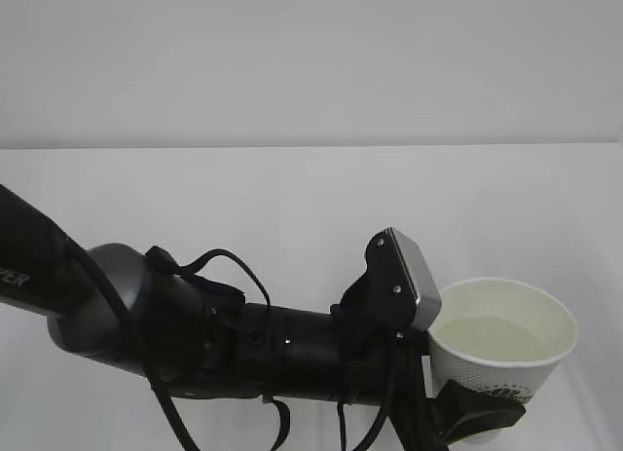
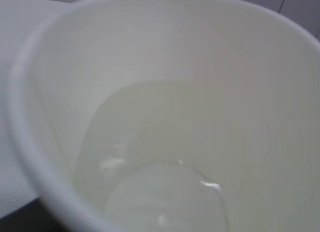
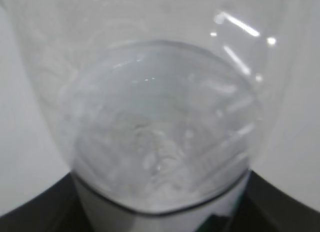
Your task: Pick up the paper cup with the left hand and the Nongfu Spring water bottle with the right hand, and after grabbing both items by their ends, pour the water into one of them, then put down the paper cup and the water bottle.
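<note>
My left arm [image 1: 195, 334] fills the foreground of the exterior view, black and cabled, with a grey block [image 1: 414, 279] at its wrist. Past that block my left claw [image 1: 477, 412] grips the paper cup [image 1: 506, 358] low on its wall, a dark finger [image 1: 484, 409] pressed against the printed side. The cup stands upright at the right of the white table [image 1: 292, 198], with water [image 1: 492, 338] pooled inside, its level well below the rim. My left wrist camera looks straight into the cup: white walls, pale liquid, a few glints on the surface.

My right wrist camera is filled by the clear Nongfu Spring water bottle [image 3: 160, 127], blurred and very close, black gripper parts showing at both lower corners. My right claw appears clamped around it.
</note>
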`<state>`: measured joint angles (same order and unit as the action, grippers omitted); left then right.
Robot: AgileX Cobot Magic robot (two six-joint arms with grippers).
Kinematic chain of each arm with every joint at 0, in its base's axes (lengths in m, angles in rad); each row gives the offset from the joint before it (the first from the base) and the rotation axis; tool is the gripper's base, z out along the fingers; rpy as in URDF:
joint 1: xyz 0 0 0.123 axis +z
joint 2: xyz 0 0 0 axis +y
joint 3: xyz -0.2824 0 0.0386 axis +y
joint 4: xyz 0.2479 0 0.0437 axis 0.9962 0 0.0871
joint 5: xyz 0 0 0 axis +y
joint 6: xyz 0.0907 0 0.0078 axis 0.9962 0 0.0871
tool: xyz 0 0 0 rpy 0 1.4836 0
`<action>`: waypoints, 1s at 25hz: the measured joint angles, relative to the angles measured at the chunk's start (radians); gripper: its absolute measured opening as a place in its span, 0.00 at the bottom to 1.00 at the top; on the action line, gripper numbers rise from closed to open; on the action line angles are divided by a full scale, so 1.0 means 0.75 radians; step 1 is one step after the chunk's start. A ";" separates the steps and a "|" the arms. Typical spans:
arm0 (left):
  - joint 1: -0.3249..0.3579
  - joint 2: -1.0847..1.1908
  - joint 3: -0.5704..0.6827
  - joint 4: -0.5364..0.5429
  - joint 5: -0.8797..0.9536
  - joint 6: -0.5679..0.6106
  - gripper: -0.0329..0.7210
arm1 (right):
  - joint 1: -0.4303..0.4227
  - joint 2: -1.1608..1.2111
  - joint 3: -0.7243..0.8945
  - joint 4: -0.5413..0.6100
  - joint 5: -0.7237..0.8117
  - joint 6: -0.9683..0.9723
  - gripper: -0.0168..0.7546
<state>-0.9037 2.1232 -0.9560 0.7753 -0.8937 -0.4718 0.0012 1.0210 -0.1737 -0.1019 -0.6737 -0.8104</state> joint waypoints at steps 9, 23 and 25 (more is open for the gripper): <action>0.000 0.000 0.000 -0.012 0.000 0.000 0.70 | 0.000 0.000 0.000 0.005 -0.001 0.496 0.62; 0.000 0.000 0.000 -0.053 0.000 0.000 0.70 | 0.000 0.000 0.000 0.065 -0.001 1.081 0.62; 0.000 0.000 0.000 -0.053 0.000 0.000 0.70 | 0.000 0.024 0.000 0.080 -0.017 1.093 0.62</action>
<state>-0.9037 2.1232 -0.9560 0.7358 -0.8937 -0.4718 0.0012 1.0391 -0.1737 -0.0419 -0.6864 0.0097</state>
